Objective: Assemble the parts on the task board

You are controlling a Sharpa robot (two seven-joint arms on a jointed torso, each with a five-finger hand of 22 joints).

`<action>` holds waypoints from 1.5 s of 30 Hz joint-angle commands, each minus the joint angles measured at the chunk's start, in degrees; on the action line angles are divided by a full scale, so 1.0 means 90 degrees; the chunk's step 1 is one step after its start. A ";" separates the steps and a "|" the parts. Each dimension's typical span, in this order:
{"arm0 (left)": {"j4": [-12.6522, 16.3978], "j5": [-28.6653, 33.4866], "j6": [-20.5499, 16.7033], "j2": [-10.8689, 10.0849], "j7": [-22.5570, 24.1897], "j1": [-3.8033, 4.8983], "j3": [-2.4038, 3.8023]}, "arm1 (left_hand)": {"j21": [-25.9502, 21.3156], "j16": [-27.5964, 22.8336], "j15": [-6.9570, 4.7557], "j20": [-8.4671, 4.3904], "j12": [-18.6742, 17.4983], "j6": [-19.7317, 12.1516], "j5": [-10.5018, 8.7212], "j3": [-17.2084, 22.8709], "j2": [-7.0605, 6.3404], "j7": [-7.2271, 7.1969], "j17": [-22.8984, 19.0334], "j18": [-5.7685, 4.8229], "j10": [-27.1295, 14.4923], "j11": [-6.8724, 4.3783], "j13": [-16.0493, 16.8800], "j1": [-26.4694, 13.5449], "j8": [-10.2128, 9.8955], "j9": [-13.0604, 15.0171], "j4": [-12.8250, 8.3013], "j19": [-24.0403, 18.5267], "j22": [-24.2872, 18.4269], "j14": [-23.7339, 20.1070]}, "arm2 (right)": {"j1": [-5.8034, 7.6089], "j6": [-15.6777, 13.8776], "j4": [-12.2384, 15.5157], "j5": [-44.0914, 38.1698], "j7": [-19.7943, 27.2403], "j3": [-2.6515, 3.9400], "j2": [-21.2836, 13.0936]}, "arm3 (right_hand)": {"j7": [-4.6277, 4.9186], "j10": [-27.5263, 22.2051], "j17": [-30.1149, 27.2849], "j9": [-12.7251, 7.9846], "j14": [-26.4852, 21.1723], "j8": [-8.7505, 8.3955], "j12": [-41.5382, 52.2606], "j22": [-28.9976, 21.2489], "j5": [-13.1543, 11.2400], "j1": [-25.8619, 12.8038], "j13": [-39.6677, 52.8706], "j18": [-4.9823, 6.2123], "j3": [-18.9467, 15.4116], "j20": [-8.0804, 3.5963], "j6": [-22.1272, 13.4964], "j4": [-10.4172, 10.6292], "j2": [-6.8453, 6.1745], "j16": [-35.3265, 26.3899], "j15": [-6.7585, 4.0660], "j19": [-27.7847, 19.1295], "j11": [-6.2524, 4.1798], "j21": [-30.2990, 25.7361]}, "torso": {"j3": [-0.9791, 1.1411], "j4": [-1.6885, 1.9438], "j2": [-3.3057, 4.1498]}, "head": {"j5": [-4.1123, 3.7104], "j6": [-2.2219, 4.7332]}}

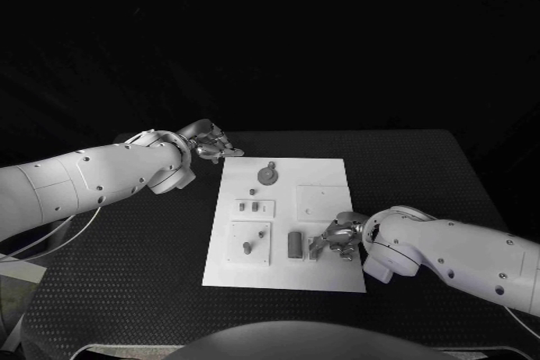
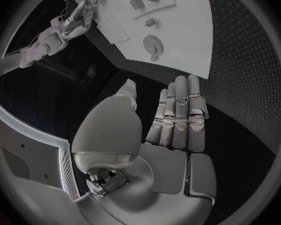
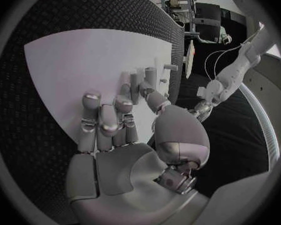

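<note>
Your task board (image 1: 321, 278) lies flat in the middle of the black table (image 1: 135, 266), and the parts are spread over it: a dark upright block (image 1: 295, 244) near the front, a small plate with pegs (image 1: 250, 242) to its left, two little pieces (image 1: 255, 207) mid-board, a bare square plate (image 1: 323, 199) on the right, and a round disc part (image 1: 268, 173) near the far edge. Your right hand (image 1: 339, 238) hangs low over the board just beside the dark block, its fingers curled inward; the right wrist view shows the fingertips (image 3: 124, 104) close to small upright pieces, but whether they pinch anything you cannot tell. Your left hand (image 1: 209, 145) sits off the board's far left corner, above the table, fingers (image 2: 181, 115) straight and together, holding nothing. The risk lies with the right hand: bent fingers this near the standing parts could knock the block over or shove the board if you close or sweep sideways without lining up first.
</note>
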 commanded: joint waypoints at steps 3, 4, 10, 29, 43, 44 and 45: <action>0.0009 -0.0007 0.0059 0.0009 0.0018 0.0005 0.0003 | 0.0015 -0.0030 -0.0007 -0.0007 -0.0001 0.0033 0.0007 -0.0041 0.0008 0.0004 0.0011 0.0087 -0.0015 0.0018 -0.0007 0.0058 -0.0038 -0.0008 0.0010 0.0031 -0.0012 0.0050 | -0.0016 0.0016 0.0032 -0.0170 0.0158 -0.0005 -0.0007 | 0.0035 -0.0005 0.0007 0.0005 -0.0002 -0.0021 -0.0022 -0.0002 -0.0022 0.0178 0.0004 0.0190 0.0093 -0.0023 0.0003 0.0001 0.0063 0.0016 -0.0012 0.0000 0.0003 -0.0007 | 0.0002 -0.0002 0.0000 | 0.0008 -0.0001; 0.0009 -0.0007 0.0059 0.0008 0.0017 0.0005 0.0003 | 0.0015 -0.0030 -0.0007 -0.0007 -0.0001 0.0033 0.0007 -0.0042 0.0009 0.0004 0.0011 0.0087 -0.0015 0.0018 -0.0007 0.0058 -0.0038 -0.0008 0.0010 0.0031 -0.0012 0.0050 | -0.0017 0.0013 0.0046 -0.0180 0.0160 -0.0005 -0.0010 | 0.0034 -0.0002 0.0013 0.0006 0.0001 -0.0020 -0.0021 0.0000 -0.0022 0.0218 0.0005 0.0189 0.0111 -0.0023 0.0007 0.0001 0.0088 0.0018 -0.0012 -0.0001 0.0002 -0.0004 | 0.0002 -0.0002 0.0000 | 0.0008 -0.0001; 0.0011 -0.0007 0.0063 0.0006 0.0015 0.0005 0.0002 | 0.0015 -0.0031 -0.0007 -0.0006 -0.0001 0.0034 0.0007 -0.0044 0.0010 0.0004 0.0011 0.0086 -0.0015 0.0018 -0.0007 0.0058 -0.0039 -0.0010 0.0011 0.0031 -0.0013 0.0051 | -0.0017 0.0016 0.0099 -0.0202 0.0158 -0.0004 -0.0025 | 0.0033 0.0004 0.0019 0.0008 0.0004 -0.0020 -0.0020 0.0003 -0.0022 0.0293 0.0006 0.0188 0.0138 -0.0019 0.0017 0.0001 0.0132 0.0022 -0.0010 -0.0006 0.0001 0.0003 | 0.0002 -0.0001 -0.0001 | 0.0013 0.0001; 0.0020 -0.0008 0.0082 -0.0003 -0.0004 0.0005 0.0002 | 0.0015 -0.0034 -0.0006 -0.0005 -0.0002 0.0034 0.0007 -0.0055 0.0012 0.0005 0.0012 0.0085 -0.0017 0.0019 -0.0009 0.0054 -0.0042 -0.0015 0.0012 0.0032 -0.0017 0.0052 | -0.0017 -0.0106 0.0025 -0.0153 0.0173 -0.0004 -0.0012 | 0.0048 0.0008 -0.0020 0.0006 -0.0014 -0.0036 -0.0029 0.0002 -0.0022 0.0056 0.0003 0.0170 -0.0046 0.0009 0.0013 0.0046 -0.0058 0.0017 0.0001 -0.0014 0.0016 0.0010 | 0.0000 -0.0001 0.0001 | 0.0018 0.0023; 0.0021 -0.0013 0.0080 -0.0005 -0.0001 0.0005 0.0001 | 0.0014 -0.0036 -0.0006 -0.0006 -0.0002 0.0035 0.0007 -0.0060 0.0011 0.0005 0.0013 0.0086 -0.0018 0.0019 -0.0010 0.0056 -0.0043 -0.0017 0.0011 0.0032 -0.0020 0.0052 | -0.0017 0.0076 0.0021 -0.0147 0.0179 -0.0004 0.0000 | 0.0065 -0.0055 -0.0143 -0.0006 -0.0090 -0.0090 -0.0075 -0.0056 -0.0022 -0.0420 -0.0004 0.0190 -0.0146 -0.0004 -0.0061 0.0236 -0.0515 -0.0025 0.0003 -0.0022 0.0030 -0.0047 | 0.0004 -0.0006 0.0002 | 0.0010 0.0027; 0.0021 -0.0014 0.0080 -0.0005 -0.0001 0.0005 0.0001 | 0.0014 -0.0036 -0.0006 -0.0006 -0.0002 0.0035 0.0007 -0.0060 0.0010 0.0005 0.0013 0.0086 -0.0018 0.0019 -0.0010 0.0057 -0.0043 -0.0018 0.0011 0.0031 -0.0020 0.0052 | -0.0017 0.0090 0.0021 -0.0147 0.0181 -0.0004 0.0000 | 0.0065 -0.0057 -0.0153 -0.0006 -0.0096 -0.0091 -0.0075 -0.0058 -0.0022 -0.0420 -0.0003 0.0190 -0.0132 -0.0005 -0.0062 0.0246 -0.0530 -0.0027 0.0003 -0.0021 0.0031 -0.0048 | 0.0005 -0.0005 0.0001 | 0.0009 0.0025; 0.0021 -0.0016 0.0080 -0.0005 0.0000 0.0005 0.0001 | 0.0014 -0.0036 -0.0006 -0.0006 -0.0002 0.0035 0.0007 -0.0060 0.0010 0.0005 0.0013 0.0086 -0.0018 0.0019 -0.0010 0.0057 -0.0043 -0.0018 0.0011 0.0032 -0.0021 0.0052 | -0.0017 0.0105 0.0021 -0.0147 0.0183 -0.0004 0.0002 | 0.0066 -0.0060 -0.0154 -0.0005 -0.0098 -0.0092 -0.0076 -0.0061 -0.0022 -0.0419 -0.0002 0.0190 -0.0113 -0.0007 -0.0065 0.0257 -0.0550 -0.0028 0.0003 -0.0022 0.0031 -0.0050 | 0.0005 -0.0005 0.0001 | 0.0009 0.0025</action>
